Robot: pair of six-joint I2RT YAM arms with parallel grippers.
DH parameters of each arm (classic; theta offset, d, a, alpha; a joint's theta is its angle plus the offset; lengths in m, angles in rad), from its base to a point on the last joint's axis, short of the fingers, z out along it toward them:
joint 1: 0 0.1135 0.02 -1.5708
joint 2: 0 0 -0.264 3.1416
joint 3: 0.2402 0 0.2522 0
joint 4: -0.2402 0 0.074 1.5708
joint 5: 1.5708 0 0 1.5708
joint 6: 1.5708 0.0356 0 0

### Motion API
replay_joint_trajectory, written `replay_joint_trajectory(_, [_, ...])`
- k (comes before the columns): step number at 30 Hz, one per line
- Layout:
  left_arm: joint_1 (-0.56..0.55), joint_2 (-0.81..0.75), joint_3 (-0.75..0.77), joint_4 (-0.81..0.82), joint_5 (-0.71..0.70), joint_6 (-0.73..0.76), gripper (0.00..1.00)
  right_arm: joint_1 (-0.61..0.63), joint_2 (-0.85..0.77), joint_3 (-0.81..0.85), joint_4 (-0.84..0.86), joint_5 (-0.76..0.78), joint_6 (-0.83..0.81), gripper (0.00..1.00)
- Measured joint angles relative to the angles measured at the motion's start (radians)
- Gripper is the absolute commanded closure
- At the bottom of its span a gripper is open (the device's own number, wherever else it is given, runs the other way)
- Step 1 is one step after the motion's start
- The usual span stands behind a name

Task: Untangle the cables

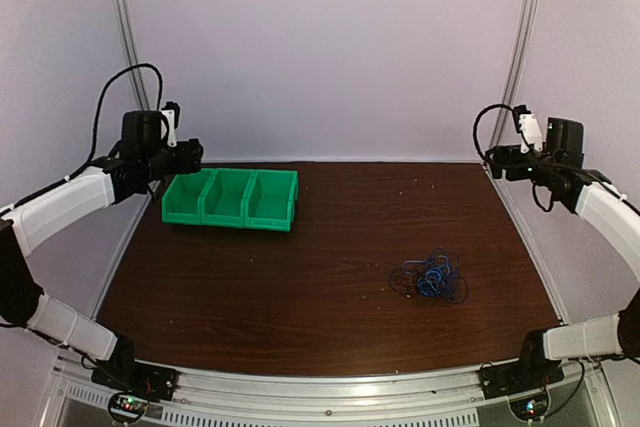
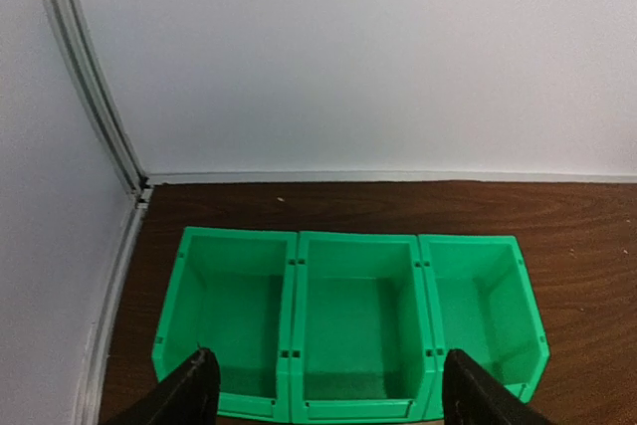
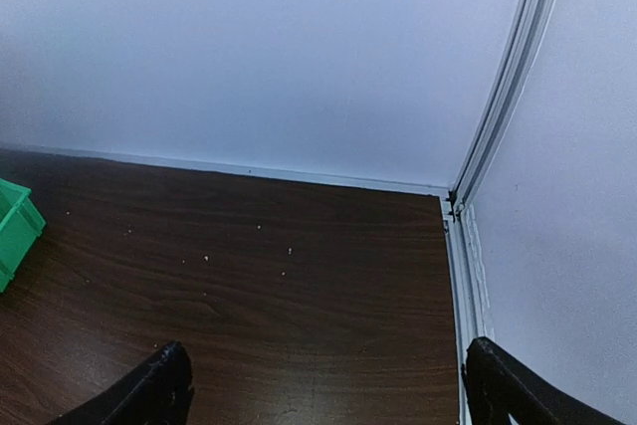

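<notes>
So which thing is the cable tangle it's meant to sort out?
Start at the dark wooden table and look at its right half, toward the near edge. There lies the cable tangle, alone on bare wood. It is a small flat scribble of blue and black loops, unlike the rigid green bins at the far left.
</notes>
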Motion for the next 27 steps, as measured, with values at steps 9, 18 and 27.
replay_joint_trajectory(9, [-0.185,0.098,-0.055,0.021,0.214,0.025,0.25,0.0,-0.002,-0.133,-0.112,-0.084,-0.19,0.02])
replay_joint_trajectory(18, [-0.319,0.167,-0.087,0.055,0.377,0.053,0.24,0.0,0.093,-0.147,-0.298,-0.215,-0.396,0.17])
replay_joint_trajectory(27, [-0.314,0.367,0.02,-0.019,0.363,0.005,0.1,0.002,0.182,-0.147,-0.349,-0.312,-0.475,0.25])
